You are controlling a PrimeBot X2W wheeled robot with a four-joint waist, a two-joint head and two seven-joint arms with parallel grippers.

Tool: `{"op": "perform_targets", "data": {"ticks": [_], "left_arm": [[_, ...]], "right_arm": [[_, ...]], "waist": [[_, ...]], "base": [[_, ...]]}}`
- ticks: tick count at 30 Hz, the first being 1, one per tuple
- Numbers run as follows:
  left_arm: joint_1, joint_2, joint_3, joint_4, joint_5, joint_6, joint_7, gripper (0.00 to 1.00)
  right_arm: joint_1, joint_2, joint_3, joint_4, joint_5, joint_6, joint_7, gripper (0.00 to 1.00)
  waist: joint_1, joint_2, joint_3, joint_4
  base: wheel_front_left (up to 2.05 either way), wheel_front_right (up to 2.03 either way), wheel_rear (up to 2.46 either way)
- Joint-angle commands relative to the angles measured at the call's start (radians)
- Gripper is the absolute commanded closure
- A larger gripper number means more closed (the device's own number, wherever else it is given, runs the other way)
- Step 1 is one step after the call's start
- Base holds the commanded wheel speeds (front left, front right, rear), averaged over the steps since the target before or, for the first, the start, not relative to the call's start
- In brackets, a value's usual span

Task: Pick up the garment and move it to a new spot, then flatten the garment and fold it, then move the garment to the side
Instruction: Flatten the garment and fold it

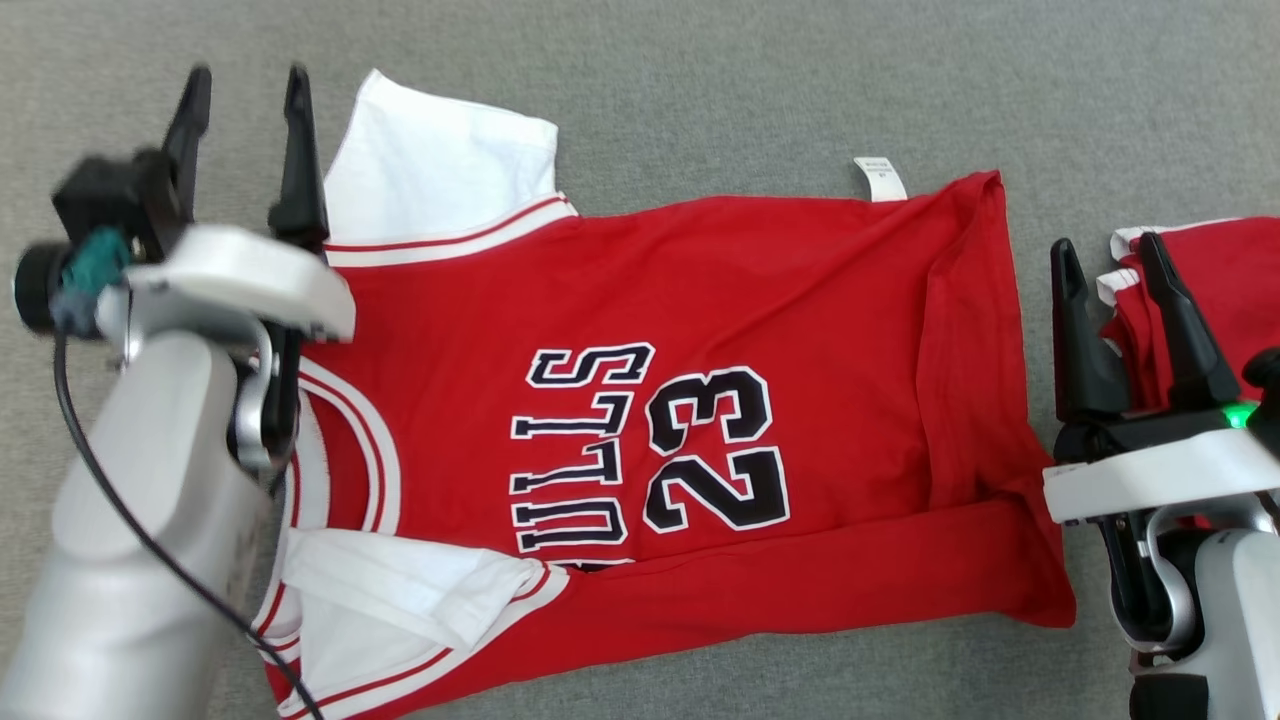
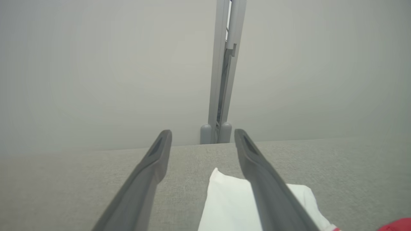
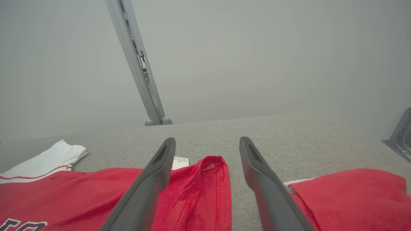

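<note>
The garment (image 1: 700, 330) is a red jersey with white sleeves and dark "BULLS 23" lettering, spread sideways on the grey table. Its collar lies at the left and its hem at the right, where the cloth (image 3: 199, 192) is bunched. The near long edge is folded up over the body in a strip. My left gripper (image 1: 245, 90) stands open near the far white sleeve (image 2: 231, 205) with nothing between its fingers. My right gripper (image 1: 1110, 255) is open just right of the hem, over bare table, also empty.
More red cloth with white trim (image 1: 1210, 290) lies at the right edge of the table, beside my right gripper. A white tag (image 1: 880, 178) sticks out from the jersey's far edge. A grey post (image 2: 223, 70) stands against the wall behind the table (image 1: 700, 90).
</note>
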Motion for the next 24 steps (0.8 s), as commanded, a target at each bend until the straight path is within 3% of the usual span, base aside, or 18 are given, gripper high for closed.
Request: {"op": "perform_targets", "data": {"ticks": [1, 6, 12, 24], "left_arm": [[0.064, 0.011, 0.011, -0.067, 0.009, 0.023, -0.005, 0.0], [0.291, 0.04, 0.039, -0.326, 0.023, 0.105, -0.005, 0.0], [0.496, 0.066, 0.033, -0.525, 0.041, 0.182, 0.021, 0.0], [0.657, 0.097, 0.005, -0.654, 0.058, 0.249, 0.102, 0.0]], "right_arm": [[0.018, -0.004, -0.007, -0.002, -0.008, 0.0, 0.006, 0.0], [0.057, 0.0, -0.013, -0.003, -0.016, 0.0, 0.017, 0.0], [0.096, 0.006, -0.006, 0.006, -0.017, 0.0, 0.034, 0.0], [0.156, 0.011, -0.016, 0.006, -0.023, 0.0, 0.06, 0.0]], "waist": [[0.0, 0.0, -0.029, 0.022], [0.0, 0.0, -0.072, 0.04], [0.0, 0.0, -0.117, 0.046], [0.0, 0.0, -0.192, 0.055]], "base": [[0.0, 0.0, 0.0], [0.0, 0.0, 0.0], [0.0, 0.0, 0.0], [0.0, 0.0, 0.0]]}}
